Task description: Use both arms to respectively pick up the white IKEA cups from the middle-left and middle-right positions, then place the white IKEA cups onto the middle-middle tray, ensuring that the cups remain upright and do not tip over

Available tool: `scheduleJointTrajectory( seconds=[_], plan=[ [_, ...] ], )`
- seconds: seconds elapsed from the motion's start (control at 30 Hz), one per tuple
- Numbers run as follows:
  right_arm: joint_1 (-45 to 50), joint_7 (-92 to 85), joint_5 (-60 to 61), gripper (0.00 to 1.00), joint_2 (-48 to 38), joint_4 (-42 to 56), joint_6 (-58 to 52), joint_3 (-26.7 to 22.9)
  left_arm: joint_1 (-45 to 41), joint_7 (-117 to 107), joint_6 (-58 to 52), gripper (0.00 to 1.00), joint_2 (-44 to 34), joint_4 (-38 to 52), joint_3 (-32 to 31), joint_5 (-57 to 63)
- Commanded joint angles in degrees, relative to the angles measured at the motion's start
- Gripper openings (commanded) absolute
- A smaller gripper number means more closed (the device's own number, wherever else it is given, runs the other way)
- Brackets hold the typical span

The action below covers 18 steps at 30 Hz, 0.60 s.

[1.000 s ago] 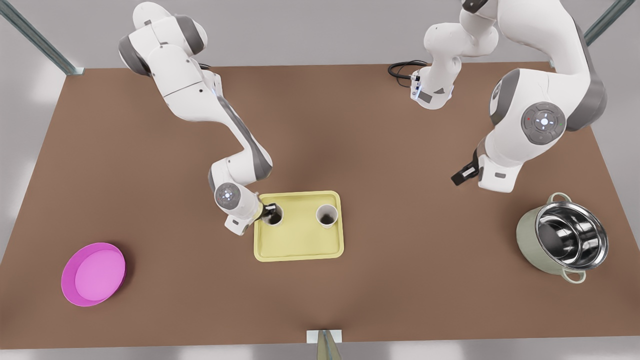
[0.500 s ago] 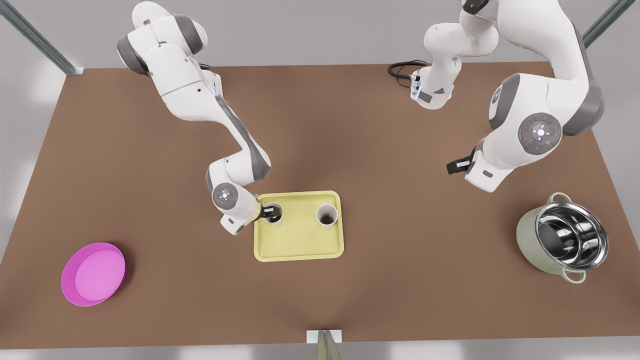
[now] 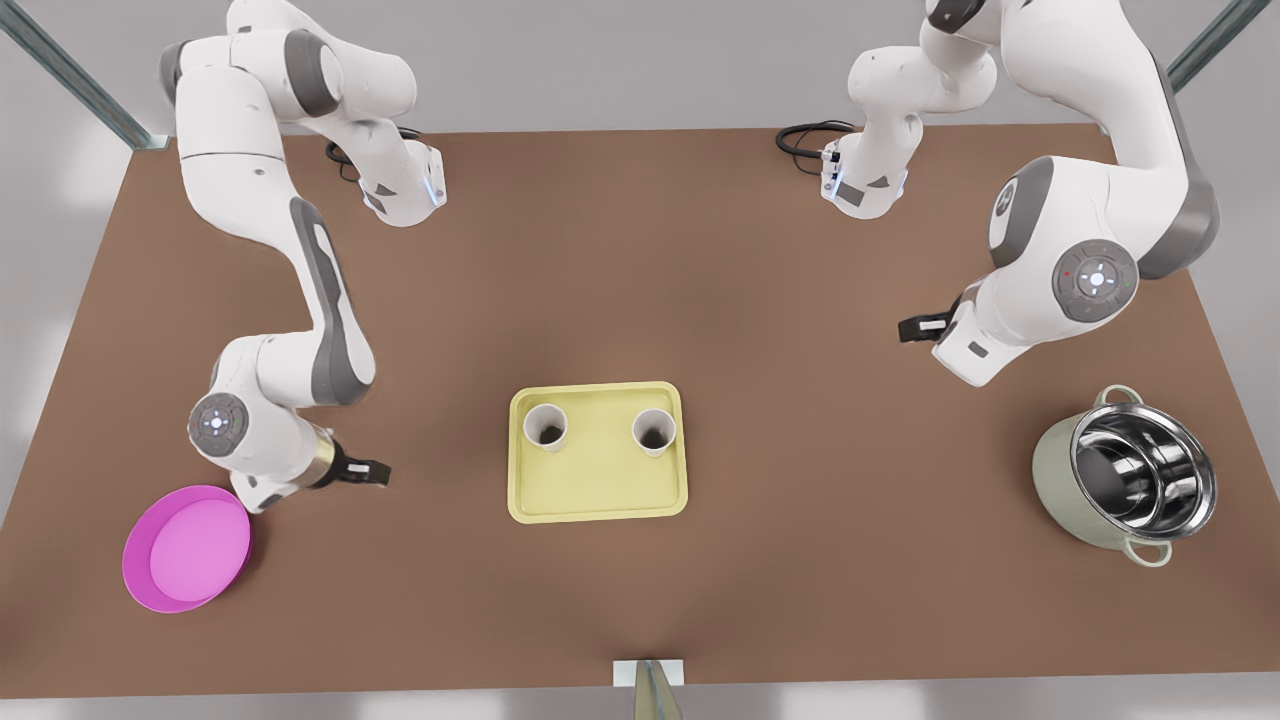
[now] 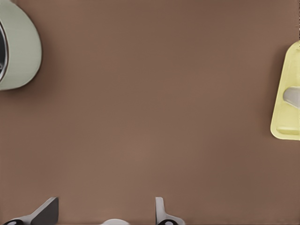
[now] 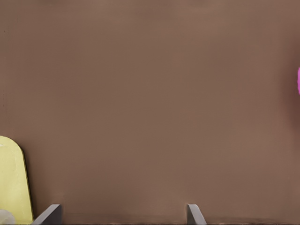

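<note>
Left gripper (image 4: 103, 212) and right gripper (image 5: 124, 213) apart, empty; both white IKEA cups (image 3: 546, 426) (image 3: 654, 431) upright on tray (image 3: 598, 490).

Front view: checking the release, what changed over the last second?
The right gripper let go of the small white tapered cup and withdrew toward the round magenta plate. The open left gripper drifted slightly. It, the other white cup and the pale yellow tray stayed put.
</note>
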Motion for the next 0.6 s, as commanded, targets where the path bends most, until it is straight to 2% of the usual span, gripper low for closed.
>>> scheduleJointTrajectory(
  seconds=[0.0,0.03,0.07,0.13,0.57],
  plan=[
    [-0.3,-19.4,-2.7,1.00,-6.3,0.0,-14.5,0.0,-0.1,7.1,-0.2,1.00,-0.1,0.0,0.0,0.0],
    [-0.4,-18.5,-2.7,1.00,-11.9,-0.2,-20.1,-0.1,-0.1,7.1,-0.2,1.00,-0.1,0.0,0.0,0.0],
    [-0.5,-18.6,-3.0,1.00,-15.3,-1.4,-21.1,-0.4,-0.1,7.1,-0.2,1.00,0.2,0.0,0.0,0.0],
    [-0.6,-18.7,-4.0,1.00,-17.2,-0.9,-21.9,-0.5,-0.1,7.1,-0.3,1.00,0.2,0.0,0.0,0.0],
    [-1.1,-19.3,-3.9,1.00,-16.5,-0.2,-25.9,-1.2,-0.3,6.7,-1.6,1.00,0.2,0.0,-0.1,-0.1]
  ],
)
